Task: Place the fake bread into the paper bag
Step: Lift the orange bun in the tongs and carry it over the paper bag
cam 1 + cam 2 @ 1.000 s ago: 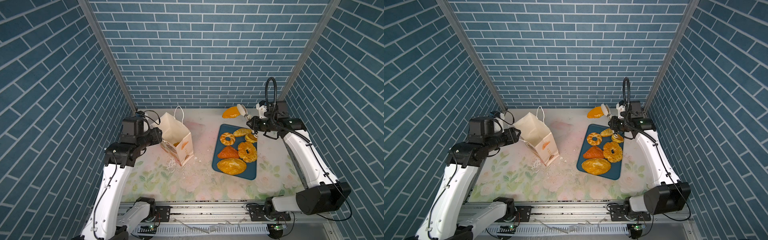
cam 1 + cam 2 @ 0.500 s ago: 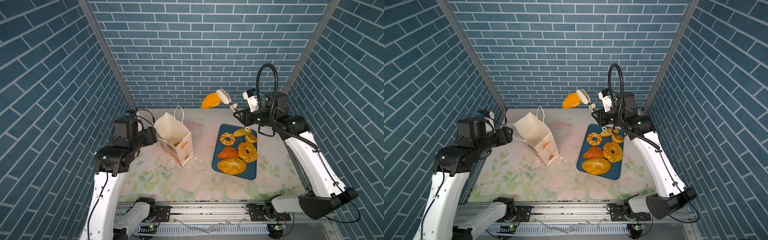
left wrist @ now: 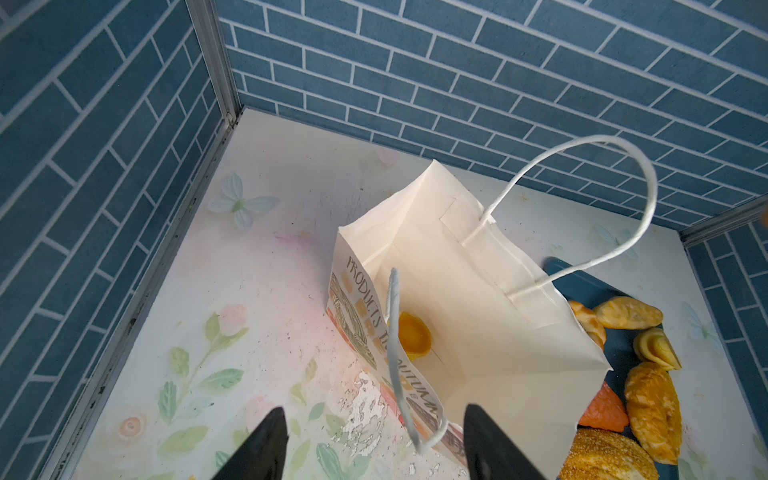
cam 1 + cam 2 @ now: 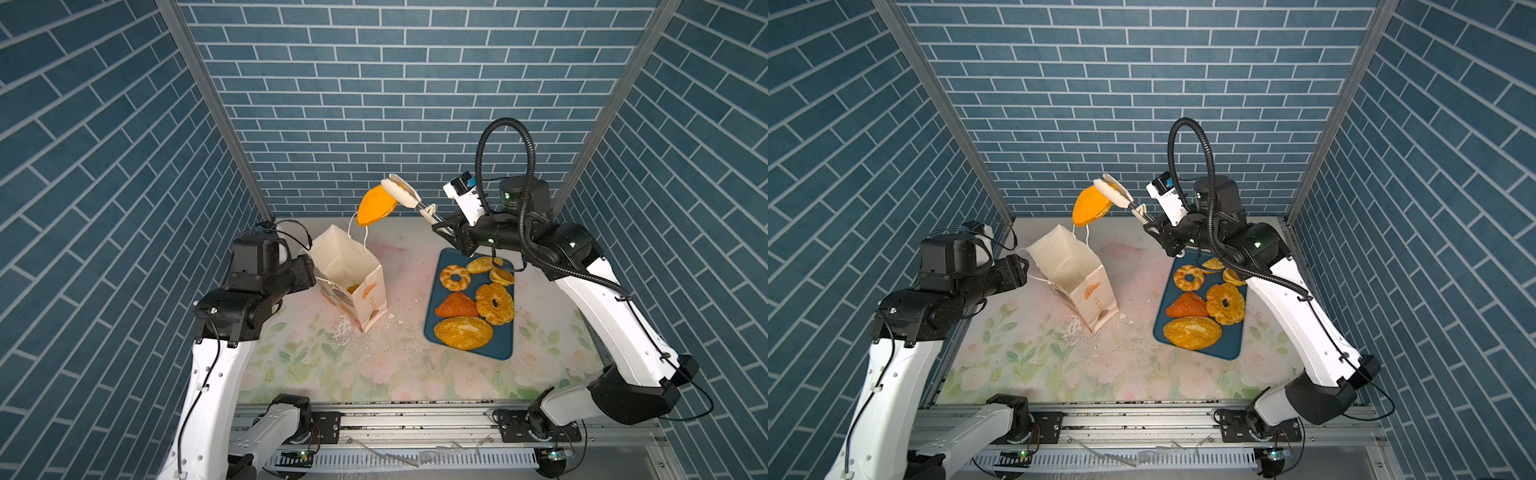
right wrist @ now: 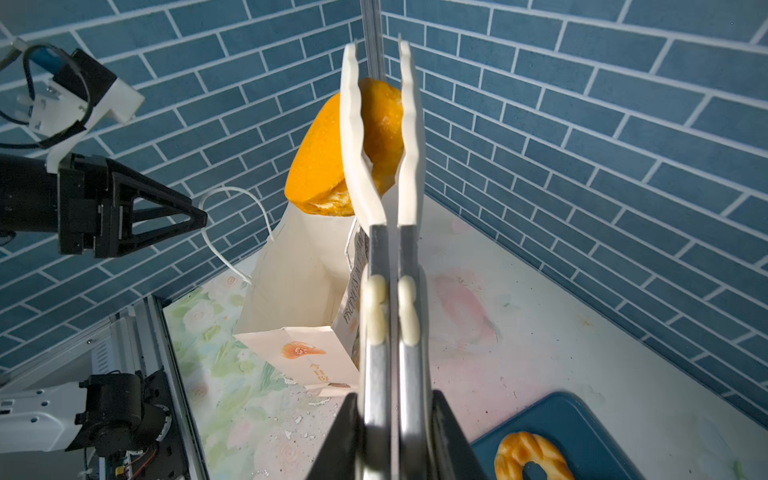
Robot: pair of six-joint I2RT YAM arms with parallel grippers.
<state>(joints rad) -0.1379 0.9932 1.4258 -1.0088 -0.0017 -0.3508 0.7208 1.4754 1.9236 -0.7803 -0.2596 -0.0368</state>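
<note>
The paper bag (image 4: 345, 262) (image 4: 1067, 266) stands open at the table's left, tilted, with one small yellow bread (image 3: 411, 332) on its floor. My right gripper (image 4: 451, 232) (image 5: 392, 399) is shut on a pair of white-tipped tongs (image 4: 409, 197) (image 5: 376, 332). The tongs pinch an orange bun (image 4: 374, 205) (image 4: 1088, 208) (image 5: 320, 158) in the air above the bag's far rim. My left gripper (image 4: 309, 270) (image 3: 374, 411) is open beside the bag's left wall. The near cord handle (image 3: 395, 332) hangs loose between its fingers.
A dark blue tray (image 4: 505, 340) right of the bag holds two ring breads (image 4: 455, 277) (image 4: 494, 303), a reddish triangle (image 4: 456, 306), a seeded loaf (image 4: 463, 332) and two small pieces (image 4: 480, 264). White flakes (image 4: 345, 332) litter the floral mat. Brick walls close three sides.
My right arm has lifted the bun in the tongs from the table behind the tray and carried it left, to above the bag. My left arm has drawn back a little.
</note>
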